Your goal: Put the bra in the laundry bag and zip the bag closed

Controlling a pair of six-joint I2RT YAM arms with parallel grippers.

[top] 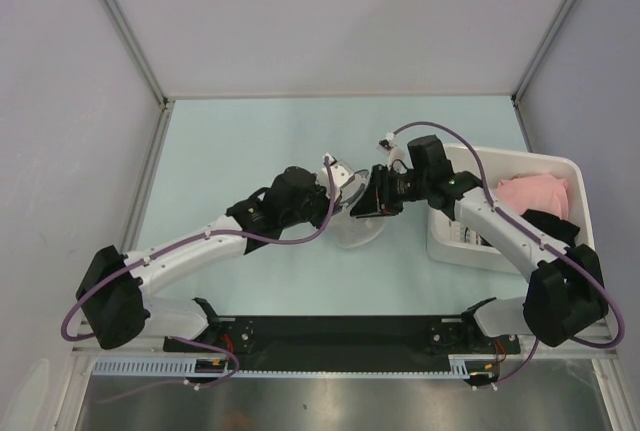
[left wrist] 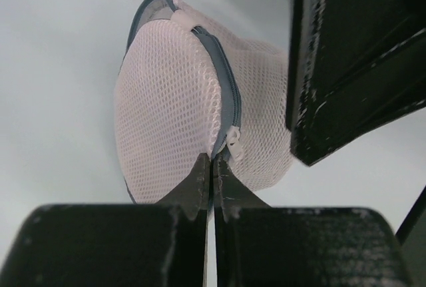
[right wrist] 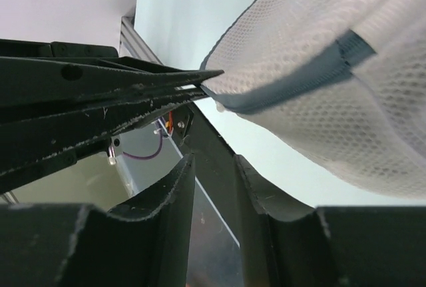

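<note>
The laundry bag (left wrist: 173, 100), a round white mesh pouch with a grey zipper rim, hangs tilted just above the table (top: 250, 151) at its middle. My left gripper (left wrist: 214, 162) is shut on the zipper rim beside the white zipper pull (left wrist: 234, 142). In the right wrist view the left fingers (right wrist: 133, 90) pinch the rim of the laundry bag (right wrist: 333, 67). My right gripper (right wrist: 213, 160) stands open just below that pinch, holding nothing. From above, the left gripper (top: 338, 187) and the right gripper (top: 360, 203) meet over the laundry bag (top: 358, 226). The bra is not in view.
A white rectangular bin (top: 450, 246) stands at the right of the table, under the right arm. It holds a pink garment (top: 535, 194) and a black garment (top: 552, 223). Grey walls enclose the table at the back and sides.
</note>
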